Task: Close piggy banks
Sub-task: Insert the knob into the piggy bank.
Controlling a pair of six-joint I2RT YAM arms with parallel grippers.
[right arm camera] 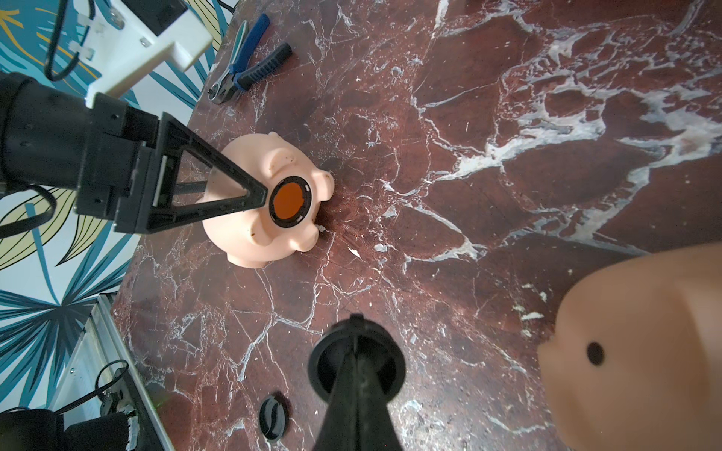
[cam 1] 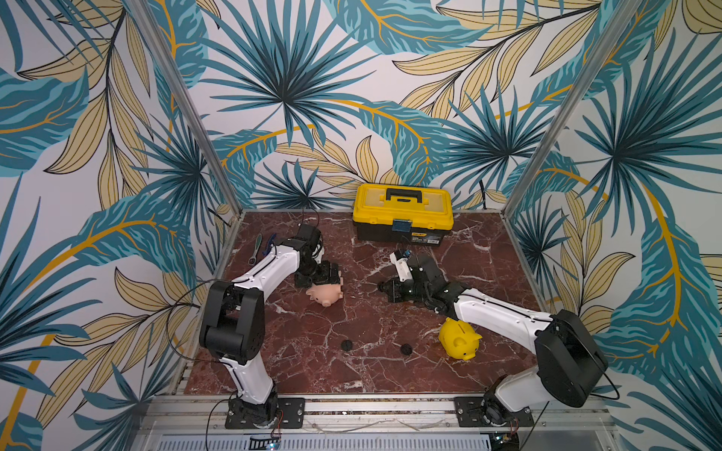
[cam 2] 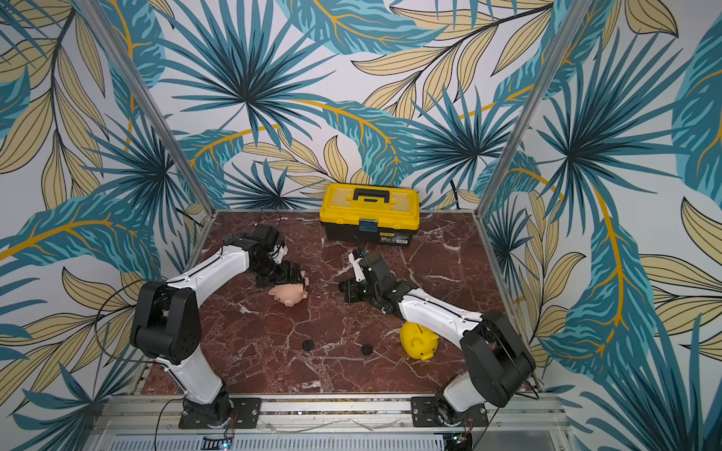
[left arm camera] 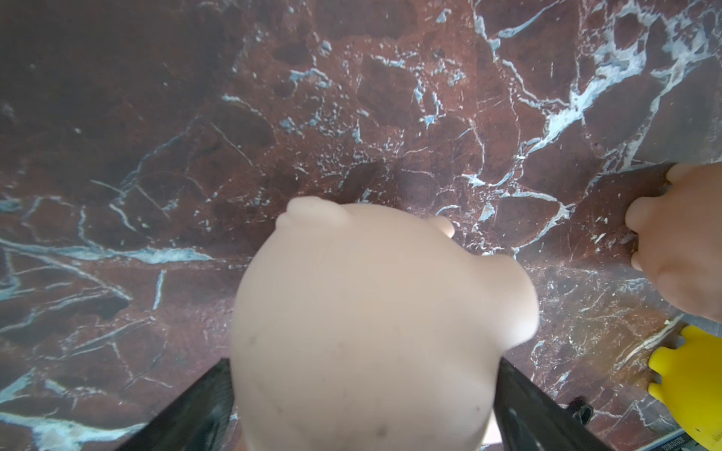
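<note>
The pale pink piggy bank (cam 1: pixel 327 297) (right arm camera: pixel 273 242) lies on its side, its black-ringed belly hole (right arm camera: pixel 288 201) uncovered. My left gripper (cam 1: pixel 326 291) (left arm camera: pixel 365 361) straddles it, open wide, one finger close along each flank. To its right my right gripper (cam 1: pixel 379 287) (right arm camera: pixel 354 351) is shut on a black round cap (right arm camera: pixel 324 363), held above the table and apart from the pig. A darker peach-pink piggy bank (right arm camera: pixel 633 351) (left arm camera: pixel 687 242) sits close by my right wrist and is hidden in both top views. The yellow piggy bank (cam 1: pixel 459 339) (cam 2: pixel 420 341) lies near the right arm.
Two loose black discs (cam 1: pixel 346 344) (cam 1: pixel 406 348) lie on the marble table (cam 1: pixel 312 371) towards the front. A yellow-and-black toolbox (cam 1: pixel 402 213) stands at the back wall. Pliers (right arm camera: pixel 250 66) and a wrench (cam 1: pixel 256 246) lie at the back left.
</note>
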